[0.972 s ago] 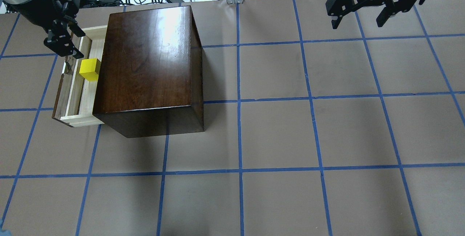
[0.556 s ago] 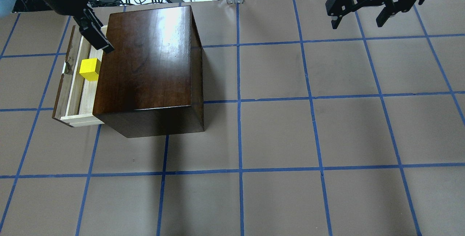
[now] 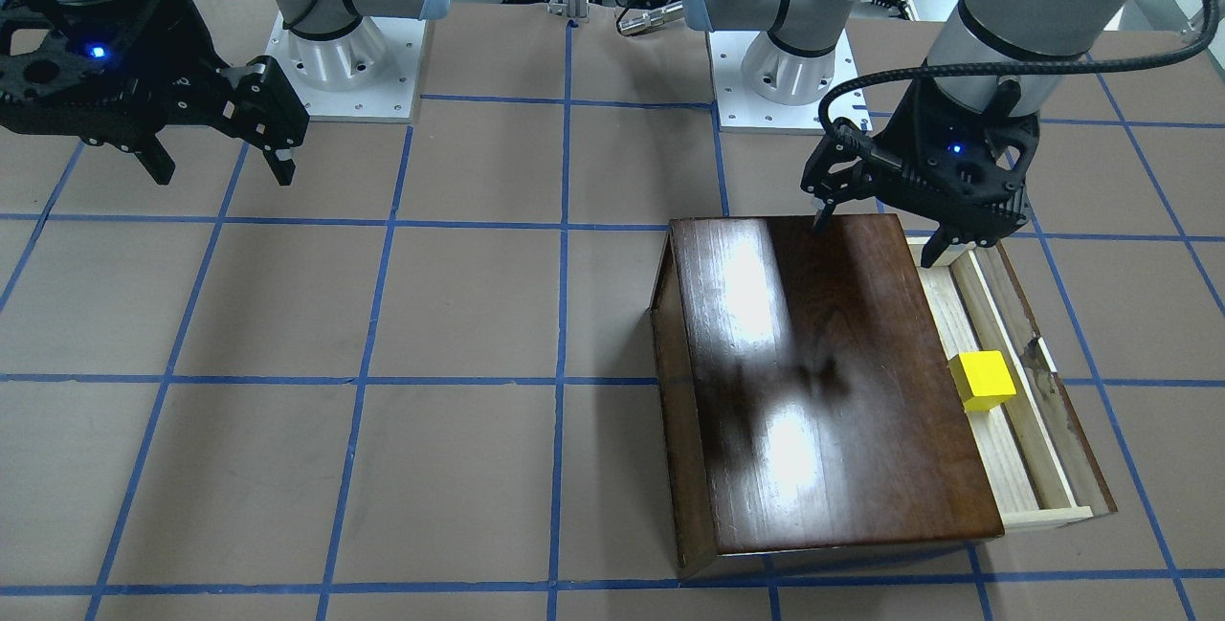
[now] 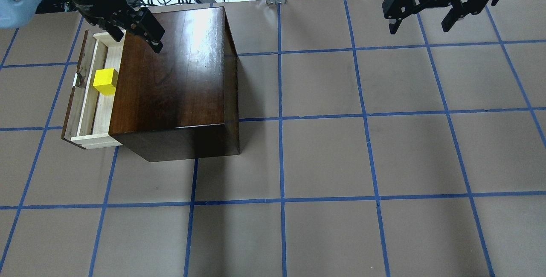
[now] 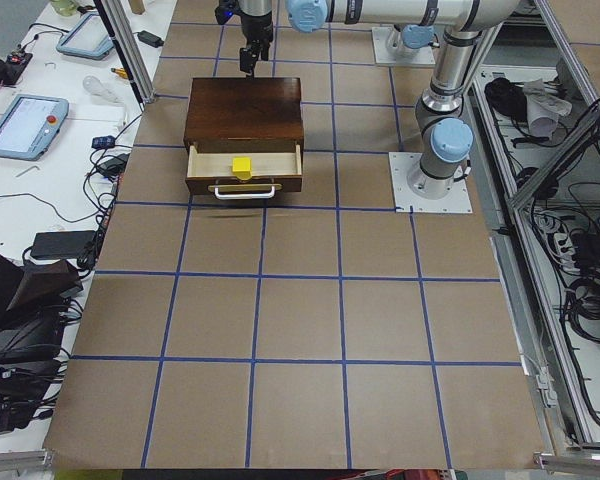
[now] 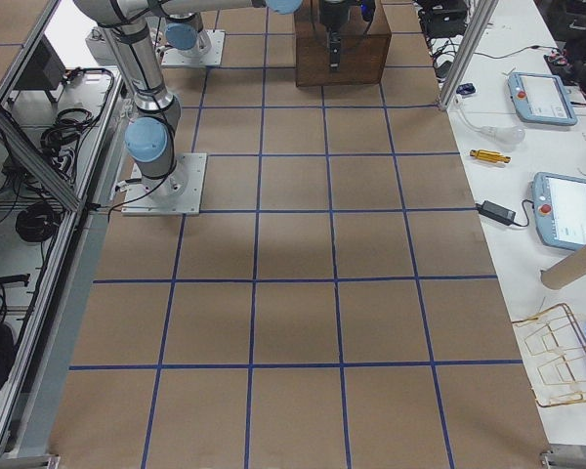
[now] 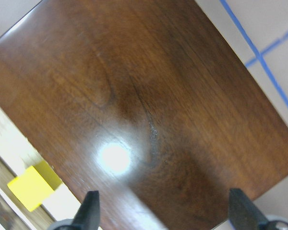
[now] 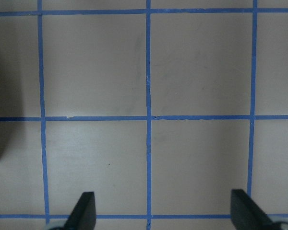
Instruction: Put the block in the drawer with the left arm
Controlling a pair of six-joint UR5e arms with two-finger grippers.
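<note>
The block (image 4: 105, 81), a small bright yellow cube with plain faces, sits loose on the pale wood floor of the pulled-out drawer (image 4: 99, 117), just beside the glossy dark-brown box (image 4: 170, 76). The left hand (image 4: 135, 39) hovers spread wide and empty over the box's corner near one end of the drawer. The right hand (image 4: 420, 28) hangs likewise wide and empty, well apart above the bench (image 4: 324, 157).
</note>
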